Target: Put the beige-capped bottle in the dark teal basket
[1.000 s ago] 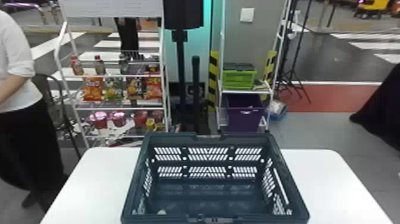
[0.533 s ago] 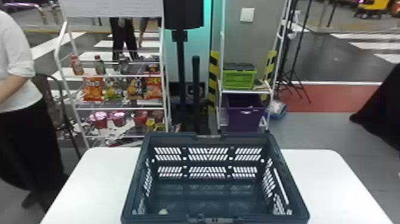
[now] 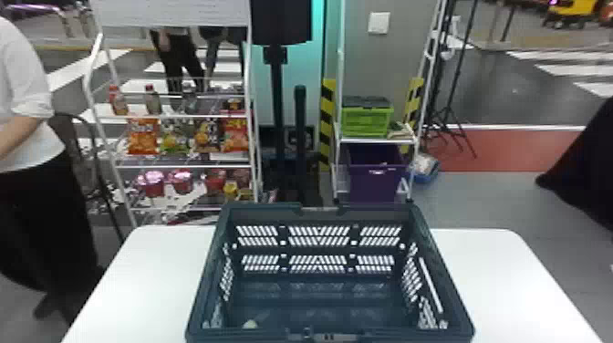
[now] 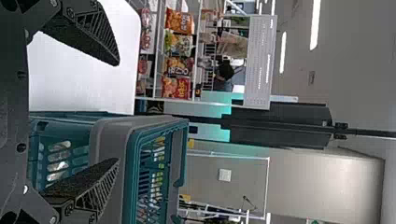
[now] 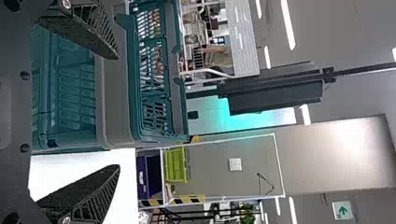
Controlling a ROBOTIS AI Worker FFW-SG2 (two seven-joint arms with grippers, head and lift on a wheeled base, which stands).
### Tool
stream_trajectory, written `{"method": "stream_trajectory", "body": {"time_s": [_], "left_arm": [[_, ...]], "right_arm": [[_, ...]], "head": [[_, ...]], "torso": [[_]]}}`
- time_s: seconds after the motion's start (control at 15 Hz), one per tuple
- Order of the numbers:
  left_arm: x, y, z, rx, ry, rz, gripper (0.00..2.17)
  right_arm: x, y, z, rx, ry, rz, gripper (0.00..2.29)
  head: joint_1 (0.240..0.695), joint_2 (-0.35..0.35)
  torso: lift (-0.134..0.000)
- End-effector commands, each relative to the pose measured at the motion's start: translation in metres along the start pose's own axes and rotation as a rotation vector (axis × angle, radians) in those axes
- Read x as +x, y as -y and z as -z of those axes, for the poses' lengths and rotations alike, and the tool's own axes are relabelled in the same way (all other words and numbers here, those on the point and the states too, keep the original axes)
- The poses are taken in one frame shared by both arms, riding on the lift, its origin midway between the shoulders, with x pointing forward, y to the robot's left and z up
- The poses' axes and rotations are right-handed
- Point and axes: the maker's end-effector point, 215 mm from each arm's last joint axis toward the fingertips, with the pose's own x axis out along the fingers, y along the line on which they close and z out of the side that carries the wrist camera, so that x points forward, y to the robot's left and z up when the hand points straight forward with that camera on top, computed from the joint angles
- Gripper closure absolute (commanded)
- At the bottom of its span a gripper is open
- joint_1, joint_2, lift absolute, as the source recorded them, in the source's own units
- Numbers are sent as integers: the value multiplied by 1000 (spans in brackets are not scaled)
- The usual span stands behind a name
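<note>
1. The dark teal basket (image 3: 374, 210) stands upright on the white bench (image 3: 497, 269); in the head view its near outer wall and the bench's near edge are cut off by the bottom of the frame.
2. Inside it, in the near corner on the robot's left, a small pale, rounded end (image 3: 250, 324) shows just behind the near rim. It looks like the beige-capped bottle's cap; the rest is hidden or too dim to make out, so how the bottle lies is hard to tell.
3. The left pincer (image 4: 119, 112) has its fingers wide apart with nothing between the tips. One finger covers part of the basket in the left wrist view; contact cannot be told.
4. Pale patches (image 4: 58, 169) show through slots there, whether bottle or bench is unclear.
5. The right pincer (image 5: 118, 112) is also spread and empty, one finger masking part of the basket.
6. Behind, the basket hides the foot of a snack rack (image 3: 182, 166).
</note>
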Motion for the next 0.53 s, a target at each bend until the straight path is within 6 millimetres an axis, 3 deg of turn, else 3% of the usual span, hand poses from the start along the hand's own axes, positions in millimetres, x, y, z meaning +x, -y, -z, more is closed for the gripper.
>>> {"method": "stream_trajectory", "body": {"time_s": [0.0, 0.47], "left_arm": [[0, 0, -1, 0, 1, 1, 157], [0, 1, 0, 3, -2, 5, 157]], "right_arm": [[0, 0, 2, 0, -6, 0, 53], [2, 0, 6, 0, -22, -2, 53]], "head": [[499, 0], [499, 0]], "torso": [[0], [0]]}}
